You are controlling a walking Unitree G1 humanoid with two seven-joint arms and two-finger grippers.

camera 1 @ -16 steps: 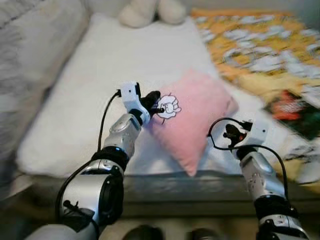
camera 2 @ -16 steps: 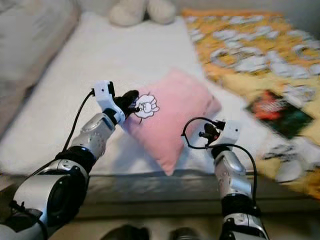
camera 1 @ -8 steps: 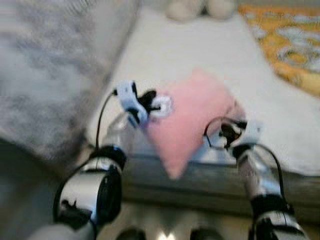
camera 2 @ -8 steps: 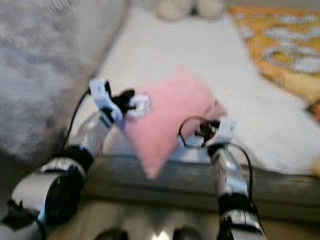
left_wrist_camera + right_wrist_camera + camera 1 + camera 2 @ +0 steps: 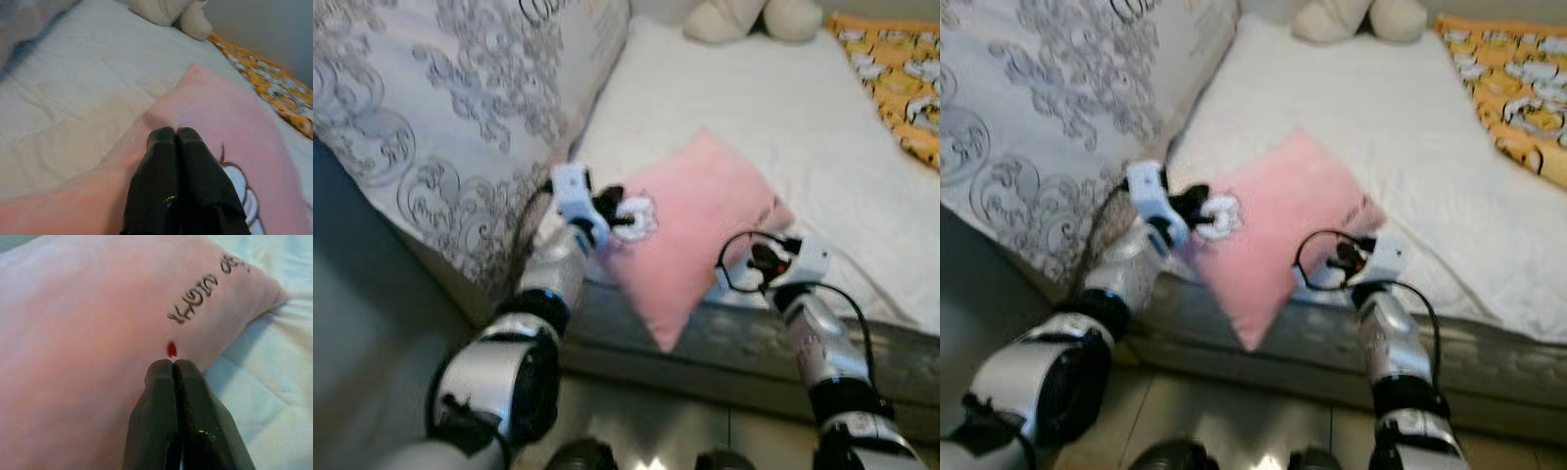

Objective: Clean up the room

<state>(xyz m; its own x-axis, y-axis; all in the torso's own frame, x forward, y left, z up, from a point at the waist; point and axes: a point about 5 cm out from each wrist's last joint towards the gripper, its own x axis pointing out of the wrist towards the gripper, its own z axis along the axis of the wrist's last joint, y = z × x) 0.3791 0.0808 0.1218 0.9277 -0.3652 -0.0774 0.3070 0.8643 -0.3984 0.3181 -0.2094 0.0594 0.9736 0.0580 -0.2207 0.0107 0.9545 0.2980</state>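
Note:
A pink pillow (image 5: 695,220) with a white sheep drawing hangs tilted between my two grippers, its lower corner past the front edge of the bed (image 5: 862,338). My left gripper (image 5: 615,204) is shut on the pillow's left edge, by the sheep. In the left wrist view its fingers (image 5: 168,161) are pressed together over pink fabric (image 5: 230,122). My right gripper (image 5: 756,262) is shut on the pillow's right edge. In the right wrist view its fingers (image 5: 164,401) pinch the cloth (image 5: 83,318) near some dark stitched letters.
A large grey-and-white patterned duvet (image 5: 450,108) is heaped at the left of the white mattress (image 5: 803,127). A cream plush toy (image 5: 754,18) sits at the far end. An orange patterned blanket (image 5: 901,69) lies at the right. Pale floor (image 5: 636,431) runs below the bed.
The whole view has swung left, bringing the patterned duvet in and part of the orange blanket and all of the book out. The pillow stays held between both grippers, now over the bed's edge.

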